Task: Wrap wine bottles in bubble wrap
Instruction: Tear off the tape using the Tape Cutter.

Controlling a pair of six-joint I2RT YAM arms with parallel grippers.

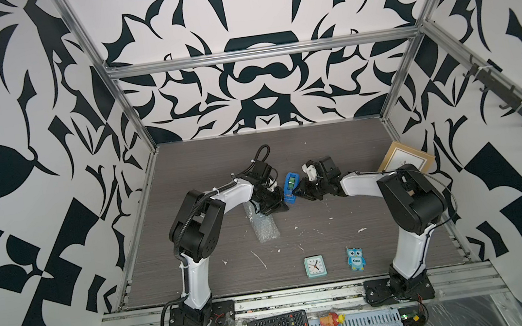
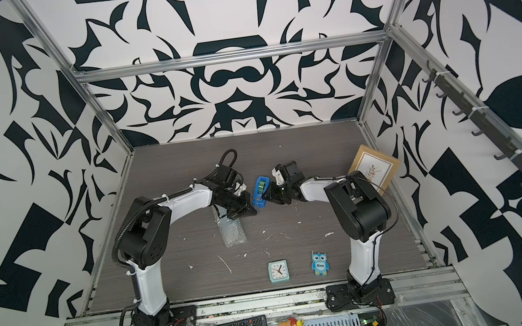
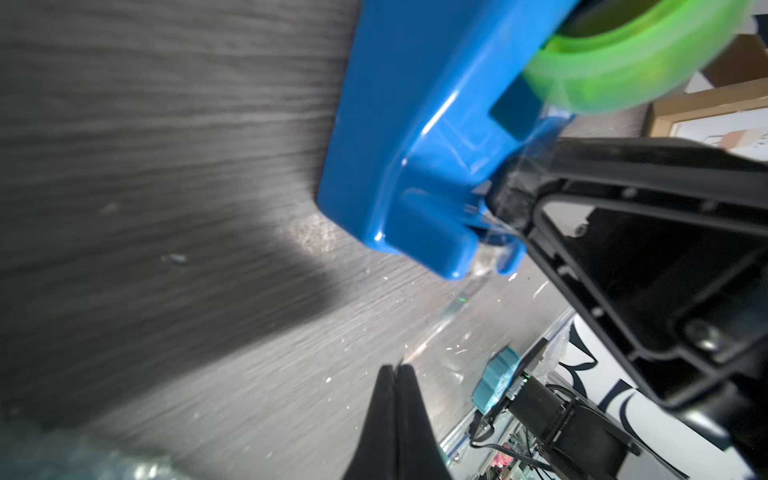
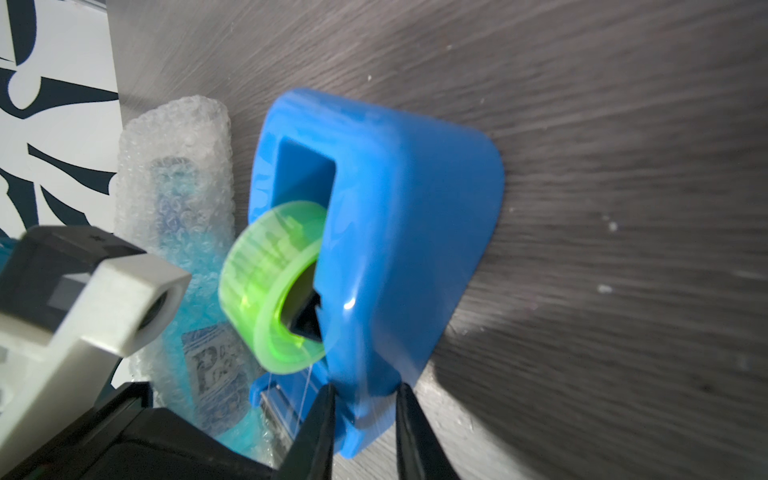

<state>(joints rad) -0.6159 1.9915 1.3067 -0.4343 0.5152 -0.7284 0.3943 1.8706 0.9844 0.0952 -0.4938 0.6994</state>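
Note:
The wine bottle [image 4: 189, 266], with blue liquid and a blue label, lies on the table rolled inside the bubble wrap [image 1: 264, 227] [image 2: 233, 232] [image 4: 183, 137]. Just to the right of this bundle my left gripper [image 1: 281, 206] [image 3: 397, 368] is shut. A thin clear strip of tape [image 3: 451, 307] runs from its tips to the cutter of the blue tape dispenser [image 1: 291, 187] [image 3: 415, 124]. From the other side, my right gripper [image 1: 298, 194] [image 4: 365, 388] is shut on the dispenser's [image 4: 395, 208] cutter end, one finger on each side. The green tape roll [image 4: 266, 282] sits in the dispenser.
A small teal clock [image 1: 315, 266] and a blue owl figure [image 1: 356, 258] stand near the front of the table. A framed picture [image 1: 404, 158] leans at the right wall. A remote [image 1: 276, 324] and a small toy [image 1: 331, 319] lie on the front rail.

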